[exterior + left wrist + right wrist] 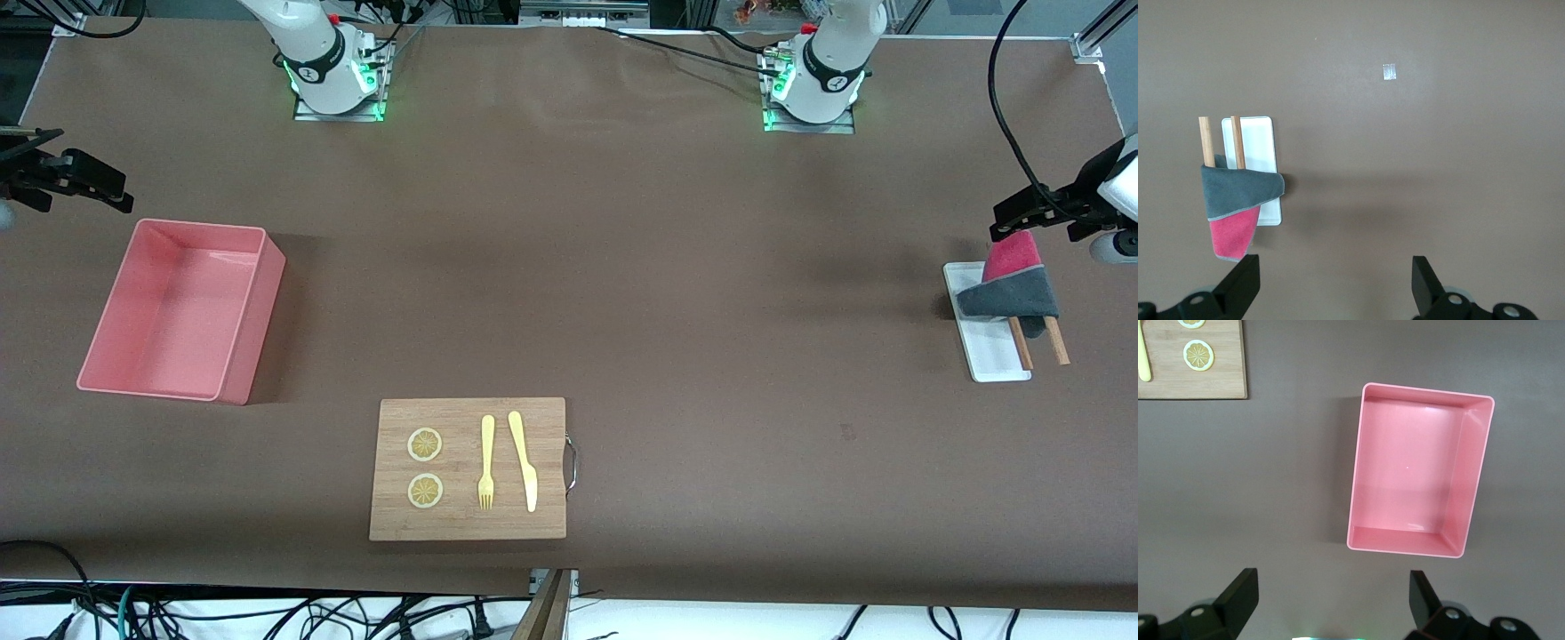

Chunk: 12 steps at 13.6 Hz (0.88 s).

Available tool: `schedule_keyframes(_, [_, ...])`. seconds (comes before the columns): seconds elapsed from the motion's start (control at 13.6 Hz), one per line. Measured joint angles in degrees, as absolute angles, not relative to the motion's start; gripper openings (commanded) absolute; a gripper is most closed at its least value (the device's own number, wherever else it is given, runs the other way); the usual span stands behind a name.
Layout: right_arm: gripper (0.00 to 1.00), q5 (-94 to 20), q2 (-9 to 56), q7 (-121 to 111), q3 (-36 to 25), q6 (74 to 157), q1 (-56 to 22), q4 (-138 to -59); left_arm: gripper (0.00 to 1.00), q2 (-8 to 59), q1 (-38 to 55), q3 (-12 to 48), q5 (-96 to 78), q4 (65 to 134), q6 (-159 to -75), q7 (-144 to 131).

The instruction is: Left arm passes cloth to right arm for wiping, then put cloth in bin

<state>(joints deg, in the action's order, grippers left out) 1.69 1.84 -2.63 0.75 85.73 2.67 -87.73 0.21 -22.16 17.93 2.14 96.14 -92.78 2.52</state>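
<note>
- The right gripper (84, 187) hangs over the bare table at the right arm's end, with its fingers spread wide and nothing between them.
- The bin (253, 311) stands on the table just beside it.
- The wooden board (467, 524) carries two lemon slices (425, 444), a fork (486, 462) and a knife (523, 460).
- The cloth (1013, 284) lies on the white tray (991, 356) at the left arm's end, across two wooden sticks (1058, 342).
- The left gripper (1036, 213) hangs above the cloth, fingers wide apart, holding nothing.
</note>
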Motion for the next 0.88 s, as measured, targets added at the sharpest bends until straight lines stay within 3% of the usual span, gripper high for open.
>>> schedule_keyframes(0.88, [1.00, 1.69, 1.84, -2.61, 0.73, 85.73, 2.67, -87.73, 1.00, 1.69, -22.64, 17.36, 2.13, 96.13, -92.36, 2.51])
